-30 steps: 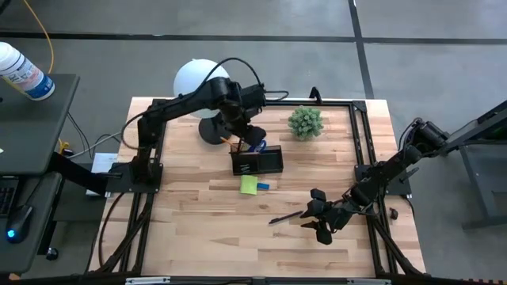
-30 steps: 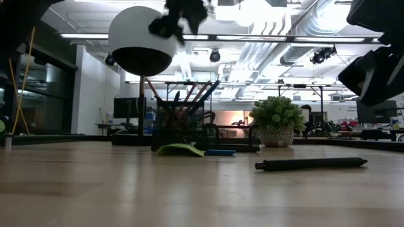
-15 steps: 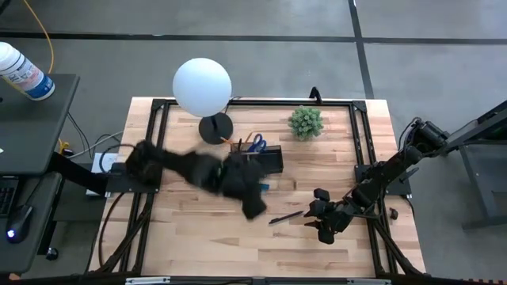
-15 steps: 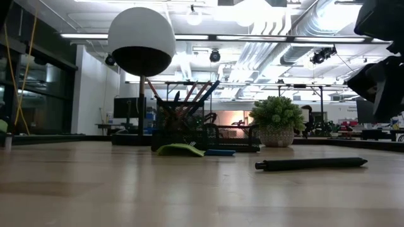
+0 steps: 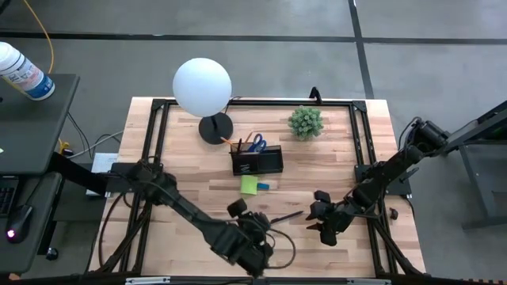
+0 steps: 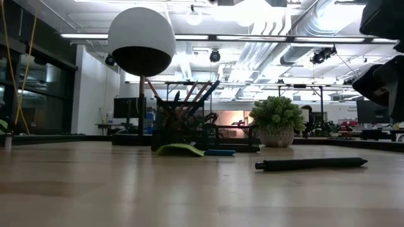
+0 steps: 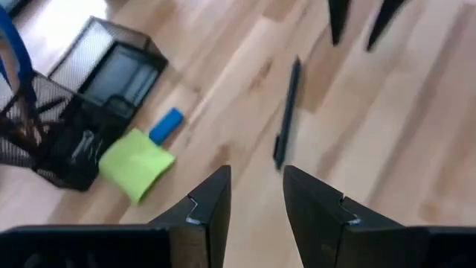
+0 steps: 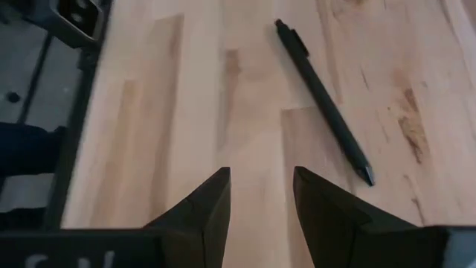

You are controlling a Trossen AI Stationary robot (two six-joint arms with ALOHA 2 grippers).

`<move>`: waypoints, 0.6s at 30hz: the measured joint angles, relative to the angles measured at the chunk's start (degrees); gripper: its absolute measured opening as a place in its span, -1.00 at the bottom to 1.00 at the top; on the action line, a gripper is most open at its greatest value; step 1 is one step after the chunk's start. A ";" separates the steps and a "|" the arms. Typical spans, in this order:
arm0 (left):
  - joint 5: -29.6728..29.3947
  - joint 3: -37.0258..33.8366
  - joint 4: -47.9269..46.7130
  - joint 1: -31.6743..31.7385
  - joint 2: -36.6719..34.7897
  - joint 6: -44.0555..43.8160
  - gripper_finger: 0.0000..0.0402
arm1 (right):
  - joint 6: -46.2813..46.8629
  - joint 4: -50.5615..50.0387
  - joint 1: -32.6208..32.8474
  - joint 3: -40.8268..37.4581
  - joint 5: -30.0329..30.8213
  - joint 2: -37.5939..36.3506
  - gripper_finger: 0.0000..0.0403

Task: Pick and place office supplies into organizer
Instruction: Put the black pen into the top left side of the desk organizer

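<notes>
Left claw is held up in the air at the near edge of the counter. From above it's a dark lump, fingers unreadable. Its wrist view shows the two fingers standing a narrow gap apart, nothing between them, aimed toward the black pen.

Right claw is near the right side of the counter, just beside the pen's right end. Fingers apart, empty; its wrist view has the pen lying ahead of the tips, not touching.

In the low view the arms barely register: only a dark mass cut off at the right edge, can't tell which part.

Organizer sits mid-counter, dark mesh box. Pencils and scissors stand up out of its left end. What's in the other compartments can't be made out.

Lime sticky-note pad lies just in front of the organizer, small blue block right beside it. Whether they touch is unclear.

Behind: globe lamp on its round base back left of the organizer, small potted plant back right. Nothing lies between either claw and the pen. Spray bottle on a side table off to the left, partly cut off.
</notes>
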 joint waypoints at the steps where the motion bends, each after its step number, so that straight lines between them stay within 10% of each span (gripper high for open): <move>1: -1.67 0.00 0.97 -0.34 1.09 -0.68 -0.45 | 0.34 0.13 0.04 0.02 0.04 -0.14 -0.32; 18: -1.80 -12.42 21.29 -1.35 2.55 -6.52 -0.45 | 2.98 -2.26 0.65 0.02 1.62 -3.31 -0.32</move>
